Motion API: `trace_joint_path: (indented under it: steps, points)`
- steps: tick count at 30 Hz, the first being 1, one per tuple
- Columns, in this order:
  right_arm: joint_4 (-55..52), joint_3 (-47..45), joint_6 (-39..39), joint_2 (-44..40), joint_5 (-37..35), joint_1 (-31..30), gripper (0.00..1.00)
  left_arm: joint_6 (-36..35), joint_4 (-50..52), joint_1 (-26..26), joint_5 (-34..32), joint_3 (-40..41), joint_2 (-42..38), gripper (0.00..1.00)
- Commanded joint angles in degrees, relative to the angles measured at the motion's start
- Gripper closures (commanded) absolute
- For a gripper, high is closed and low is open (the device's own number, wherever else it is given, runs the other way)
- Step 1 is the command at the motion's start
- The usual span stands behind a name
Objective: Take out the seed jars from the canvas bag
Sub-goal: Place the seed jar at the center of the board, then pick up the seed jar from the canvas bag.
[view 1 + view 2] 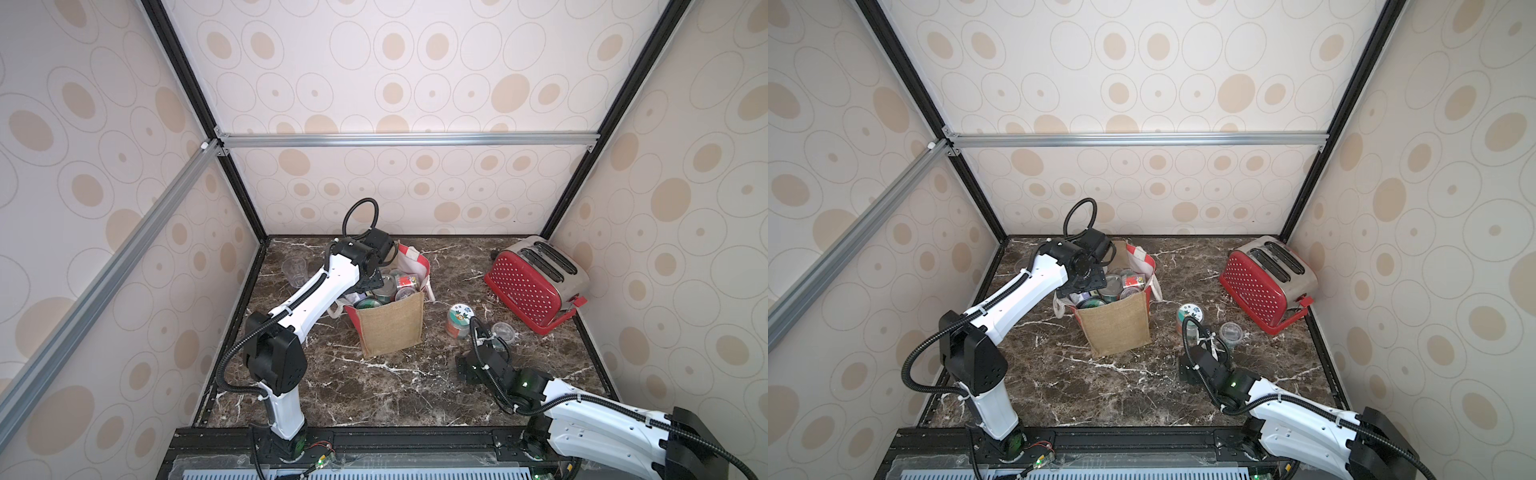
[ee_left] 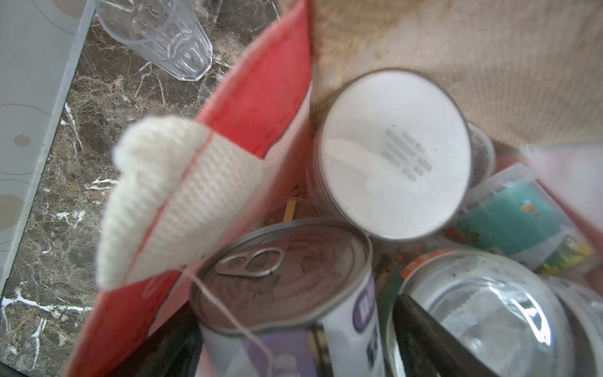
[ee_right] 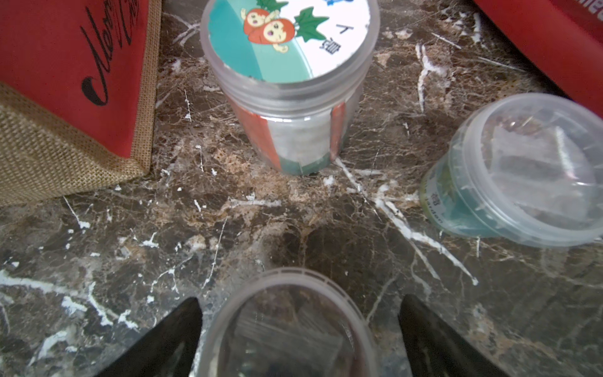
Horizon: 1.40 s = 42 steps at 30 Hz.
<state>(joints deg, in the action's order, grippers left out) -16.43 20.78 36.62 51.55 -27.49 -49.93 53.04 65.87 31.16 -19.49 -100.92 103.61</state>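
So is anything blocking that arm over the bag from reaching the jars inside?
Nothing visible does. The left gripper hangs open over the mouth of the canvas bag, with the seed jars right beneath its fingers. The white handle droops over the bag's rim off to one side, close enough that it might snag.

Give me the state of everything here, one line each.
canvas bag, upright, open, jars inside
sticker-lid jar, upright on table, lidded
clear-lidded cup, on table, lidded
clear jar, lidded, between right fingers
drinking glass, upright, empty
left end effector, open inside bag
right end effector, open
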Motion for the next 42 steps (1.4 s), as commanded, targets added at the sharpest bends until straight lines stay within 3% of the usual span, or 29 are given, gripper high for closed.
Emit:
trace_joint_path:
  steps: [1, 12, 18, 29, 42]
  points:
    - [-3.52, 3.03, 0.33, -2.59, -1.08, -0.26, 0.03, 2.48, 3.05, -0.15, -0.04, -2.11, 0.71, 0.14]
    - [-11.02, 12.44, -1.56, -6.73, 2.84, -0.31, 0.00, 2.77, 0.15, -0.12, 2.04, -1.68, 3.60, 0.08]
    - [-13.09, 16.49, -1.93, -7.70, 4.32, -0.34, 0.00, 2.74, -1.22, -0.12, 3.49, -1.84, 1.42, 0.29]
    - [-14.60, 23.42, -2.48, -7.20, 8.48, -0.31, 0.00, 2.85, -0.37, -0.07, 4.99, -6.83, -2.44, 0.30]
    - [-8.38, 35.65, -2.42, 1.26, 20.51, -0.26, 0.00, 9.54, -8.66, -0.21, 14.96, -9.75, -10.54, 0.32]
